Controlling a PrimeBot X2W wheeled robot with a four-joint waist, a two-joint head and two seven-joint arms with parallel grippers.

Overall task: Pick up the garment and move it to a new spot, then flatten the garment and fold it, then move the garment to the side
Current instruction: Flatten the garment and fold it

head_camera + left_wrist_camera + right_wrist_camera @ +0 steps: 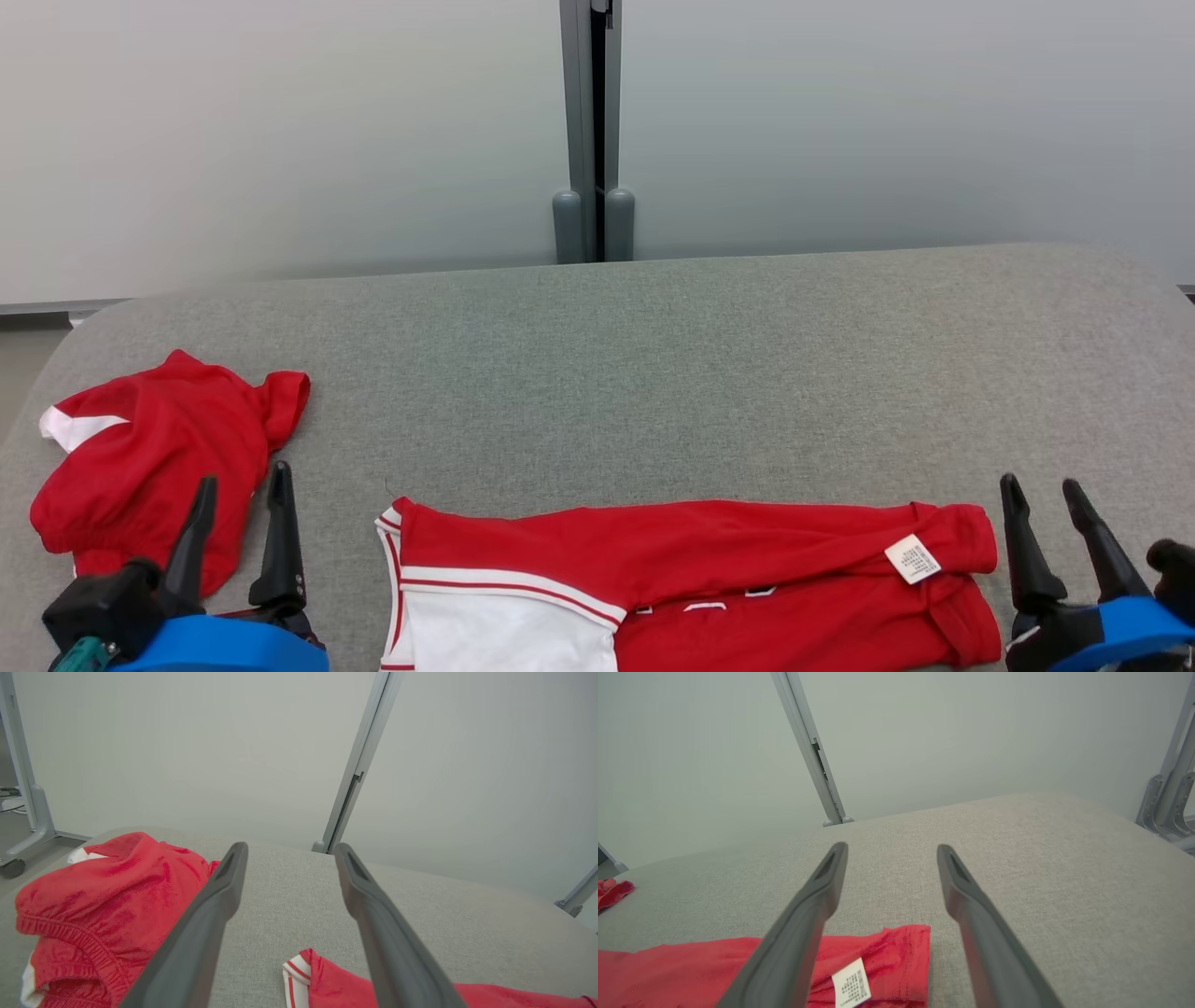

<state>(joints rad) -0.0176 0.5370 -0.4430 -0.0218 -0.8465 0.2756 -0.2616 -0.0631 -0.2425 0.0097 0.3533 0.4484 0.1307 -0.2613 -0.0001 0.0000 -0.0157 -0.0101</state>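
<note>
Both pairs spread wide, empty: left fingers (pixel 193 532) 8 o'clock, right fingers (pixel 1024 541) 4 o'clock; flat red-and-white fabric garment (pixel 691 551) 6 o'clock.

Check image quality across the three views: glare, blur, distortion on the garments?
Head view: even soft light, no glare; long red garment sharp, cropped at the bottom edge. Left wrist view: left tool soft up close, crumpled red garment crisp, wall post tilted in frame. Right wrist view: right tool likewise soft; label print unreadable.
</note>
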